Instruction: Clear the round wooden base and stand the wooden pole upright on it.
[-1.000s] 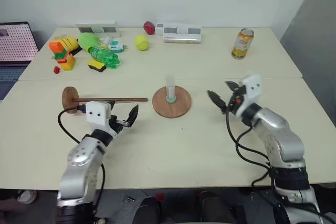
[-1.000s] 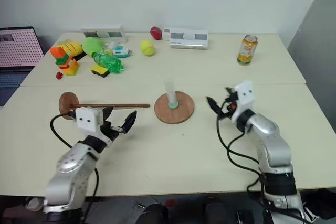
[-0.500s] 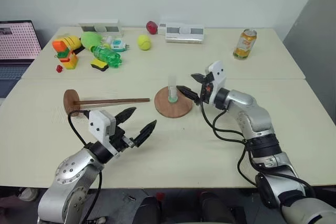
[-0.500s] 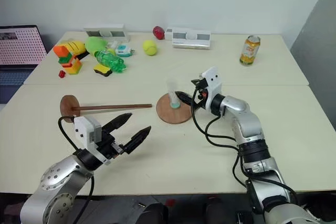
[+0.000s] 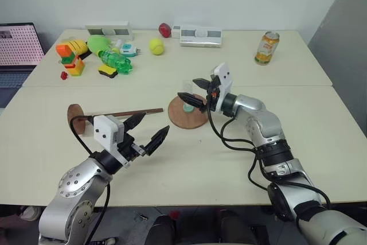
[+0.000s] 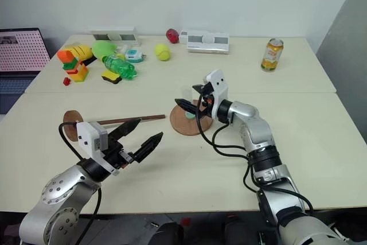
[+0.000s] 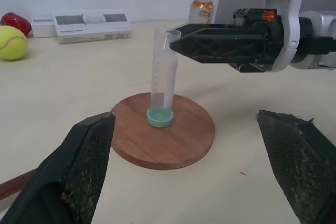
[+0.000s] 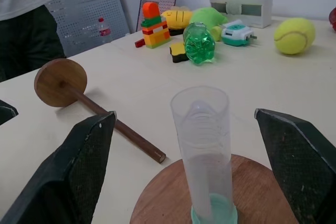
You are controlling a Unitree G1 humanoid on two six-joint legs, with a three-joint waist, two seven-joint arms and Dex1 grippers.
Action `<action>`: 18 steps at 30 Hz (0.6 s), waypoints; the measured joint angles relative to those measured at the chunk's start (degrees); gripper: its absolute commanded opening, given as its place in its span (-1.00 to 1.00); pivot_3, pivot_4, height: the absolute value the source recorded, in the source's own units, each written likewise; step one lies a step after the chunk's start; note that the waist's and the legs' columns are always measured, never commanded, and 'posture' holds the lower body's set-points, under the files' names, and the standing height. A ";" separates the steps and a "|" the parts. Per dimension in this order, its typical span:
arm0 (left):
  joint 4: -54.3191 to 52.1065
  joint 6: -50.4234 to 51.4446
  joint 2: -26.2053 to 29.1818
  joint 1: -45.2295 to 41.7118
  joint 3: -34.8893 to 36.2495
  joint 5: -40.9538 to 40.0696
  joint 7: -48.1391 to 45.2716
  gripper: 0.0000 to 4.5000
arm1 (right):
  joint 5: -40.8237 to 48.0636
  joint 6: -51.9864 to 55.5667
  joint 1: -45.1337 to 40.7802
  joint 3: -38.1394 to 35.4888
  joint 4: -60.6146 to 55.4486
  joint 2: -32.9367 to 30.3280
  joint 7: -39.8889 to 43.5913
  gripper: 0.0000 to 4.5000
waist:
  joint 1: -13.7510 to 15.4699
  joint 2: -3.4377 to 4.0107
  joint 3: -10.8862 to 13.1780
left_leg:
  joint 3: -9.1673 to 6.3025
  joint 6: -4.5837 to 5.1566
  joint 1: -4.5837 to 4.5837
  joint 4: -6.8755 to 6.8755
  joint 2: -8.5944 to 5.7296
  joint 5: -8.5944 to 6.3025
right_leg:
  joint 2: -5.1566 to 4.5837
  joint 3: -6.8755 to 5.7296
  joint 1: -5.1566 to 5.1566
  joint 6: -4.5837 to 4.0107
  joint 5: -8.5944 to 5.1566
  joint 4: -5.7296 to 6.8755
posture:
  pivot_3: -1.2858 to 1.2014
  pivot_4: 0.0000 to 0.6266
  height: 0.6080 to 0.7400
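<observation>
The round wooden base (image 5: pixel 182 121) lies flat at mid-table with a clear measuring cylinder (image 5: pixel 186 97) on a green foot standing at its centre. My right gripper (image 5: pixel 187 88) is open, one finger on each side of the cylinder's upper part, not closed on it. The wooden pole (image 5: pixel 129 113) lies on the table left of the base, its small disc (image 5: pixel 75 118) at the far left end. My left gripper (image 5: pixel 152 125) hovers open just in front of the pole, holding nothing. The left wrist view looks at the base (image 7: pixel 181 142) and the cylinder (image 7: pixel 162 66).
Along the far side lie a toy block figure (image 5: pixel 70 55), a green bottle (image 5: pixel 114 60), a tennis ball (image 5: pixel 155 45), a white box (image 5: pixel 199 35) and a drink can (image 5: pixel 265 47). A laptop (image 5: pixel 20 44) sits at far left. A person (image 8: pixel 26 19) stands off the table's left end.
My right gripper has swung left from the table's right side to the cylinder, its fingers now flanking it. My left gripper moved right and up, staying open.
</observation>
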 measured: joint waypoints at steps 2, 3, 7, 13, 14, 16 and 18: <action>-0.02 0.20 -0.02 0.04 -0.22 -0.01 0.05 1.00 | -1.73 -1.79 -1.12 0.83 2.00 0.33 -0.05 0.97 | -0.03 0.00 0.00 | 0.00 0.00 0.00 0.00 0.00 0.00 | 0.00 0.00 0.00 0.00 0.00 0.00 | 0.03 -0.52 1.00; -0.03 0.27 -0.05 0.05 -0.37 -0.01 0.11 1.00 | -2.23 -2.78 -1.75 1.08 3.34 0.53 -0.03 0.97 | -0.02 0.00 0.00 | 0.00 0.00 0.00 0.00 0.00 0.00 | 0.00 0.00 0.00 0.00 0.00 0.00 | 0.03 -0.52 1.00; -0.13 0.47 -0.23 0.20 -0.80 -0.02 0.55 1.00 | -3.35 -5.15 -2.58 1.39 6.25 1.11 0.00 0.65 | -0.01 0.00 0.00 | 0.00 0.00 -0.01 0.00 0.00 0.00 | -0.01 0.00 0.00 0.00 0.00 -0.02 | 0.03 -0.52 1.00; -0.24 0.63 -0.67 0.21 -0.95 -0.05 1.53 1.00 | -4.05 -7.21 -2.81 1.29 8.85 1.10 -0.06 0.07 | 0.01 0.00 0.00 | 0.00 0.00 -0.01 0.00 0.00 0.00 | -0.01 0.00 0.00 0.00 0.00 -0.01 | 0.03 -0.52 1.00; -0.27 0.77 -0.97 0.17 -1.06 -0.09 1.93 1.00 | -4.06 -7.37 -2.81 1.19 9.00 1.09 -0.07 -0.03 | 0.01 0.00 0.00 | 0.00 0.00 -0.01 0.00 -0.01 0.00 | -0.01 0.00 0.00 0.00 0.00 -0.01 | 0.03 -0.52 1.00; -0.28 0.85 -1.12 0.17 -1.38 -0.10 2.29 1.00 | -4.05 -7.49 -2.81 1.12 8.99 1.06 -0.05 -0.26 | 0.01 0.00 0.00 | -0.01 0.00 -0.01 0.00 0.00 0.00 | -0.01 0.00 0.00 0.00 0.00 -0.01 | 0.03 -0.52 1.00; -0.28 0.90 -1.13 0.15 -2.02 -0.10 2.40 1.00 | -4.04 -7.57 -2.81 0.86 8.91 0.90 -0.02 -0.45 | 0.01 0.00 0.00 | 0.00 0.00 -0.01 0.00 -0.01 0.00 | -0.01 0.00 0.00 0.00 0.00 -0.01 | 0.03 -0.52 1.00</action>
